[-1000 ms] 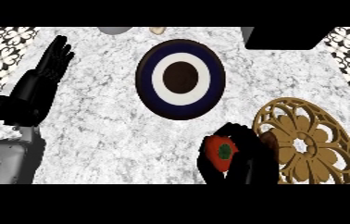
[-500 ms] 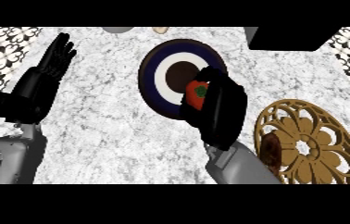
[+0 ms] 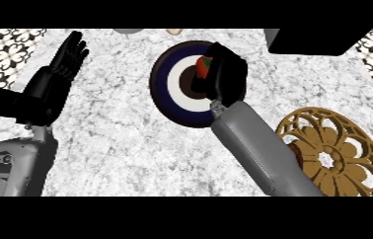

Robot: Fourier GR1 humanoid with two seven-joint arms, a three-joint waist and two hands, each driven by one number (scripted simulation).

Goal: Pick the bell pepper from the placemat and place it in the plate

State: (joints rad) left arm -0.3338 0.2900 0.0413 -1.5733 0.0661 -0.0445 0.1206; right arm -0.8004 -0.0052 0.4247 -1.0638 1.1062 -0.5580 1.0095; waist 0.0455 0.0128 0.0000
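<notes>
1. Marbled white desk [image 3: 116, 149] fills the view, and a dark block [image 3: 313, 40] sits at its upper right, cut off by the frame.
2. The right hand [image 3: 229, 77] hangs over the plate [image 3: 158, 82] with its fingers curled round the bell pepper [image 3: 204, 65]. The pepper shows only as a red and green sliver at the hand's left side, above the plate's dark centre. I judge it is held there so that it lands inside the rings rather than on the rim.
3. Whether the pepper touches the plate cannot be told, because the hand hides its underside and most of its body.
4. The golden lattice placemat [image 3: 335, 154] lies at lower right, well apart from the plate, with no pepper on it. The right forearm covers its left edge and the frame cuts its right side.
5. The left hand [image 3: 53, 87] rests at the left, fingers straight and up, holding nothing and clear of the work.
6. Two small things at the top edge [image 3: 173, 31] are too cut off to name.
</notes>
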